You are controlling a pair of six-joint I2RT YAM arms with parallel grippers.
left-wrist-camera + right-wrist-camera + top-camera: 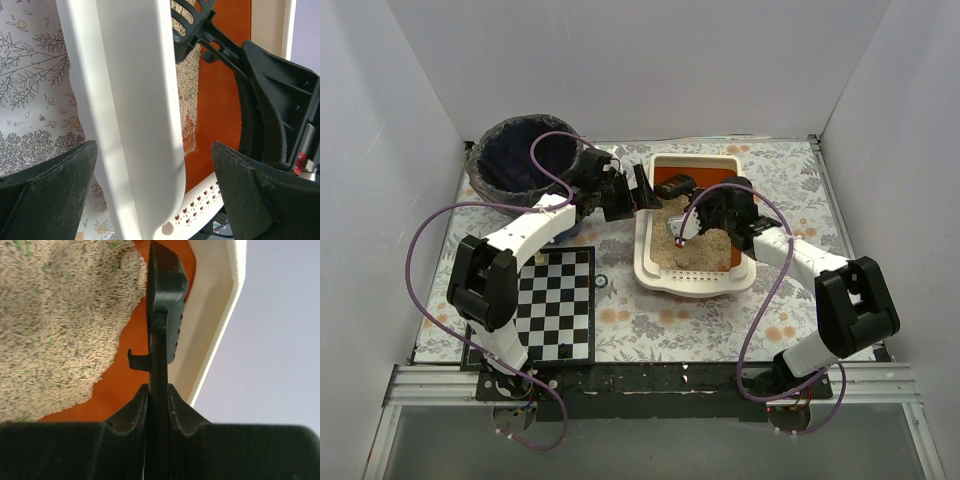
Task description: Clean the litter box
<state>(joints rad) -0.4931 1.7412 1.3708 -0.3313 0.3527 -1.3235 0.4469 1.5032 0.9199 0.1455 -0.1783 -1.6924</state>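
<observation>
1 litter box (645, 250), left rim between spread jaws of left gripper (155, 167), right gripper (159, 390) pinching 1 black scoop (166, 295), bare orange floor (112, 390) by far wall, possibly 1 clump (131, 261), 1 bin (525, 160) well apart

White arms (535, 228), black joints (485, 282), looping purple cables (558, 133)

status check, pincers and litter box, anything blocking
Left pincer open, straddling left wall of the litter box. Right pincer shut on the black scoop, head over bare orange floor beside the litter. Left arm sits between box and bin.
</observation>
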